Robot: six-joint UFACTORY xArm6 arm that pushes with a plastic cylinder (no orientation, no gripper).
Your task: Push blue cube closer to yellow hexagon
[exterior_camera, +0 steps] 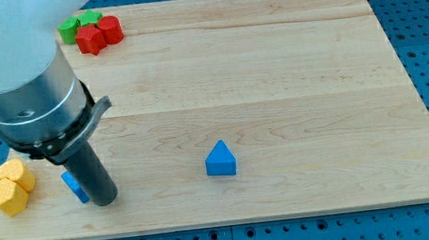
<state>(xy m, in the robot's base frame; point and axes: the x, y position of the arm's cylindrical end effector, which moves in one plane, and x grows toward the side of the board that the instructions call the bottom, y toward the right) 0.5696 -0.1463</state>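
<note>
The blue cube (72, 186) lies near the board's bottom left, partly hidden behind my rod. My tip (106, 202) rests on the board, touching the cube's right side. The yellow hexagon (14, 174) sits at the board's left edge, a short way left of the cube. A second yellow block (7, 196) lies right above it, touching it.
A blue triangular block (220, 159) lies in the lower middle of the wooden board (273, 66). Two green blocks (79, 24) and two red blocks (99, 34) cluster at the top left corner. The arm's large grey body (18, 77) hides the left part of the board.
</note>
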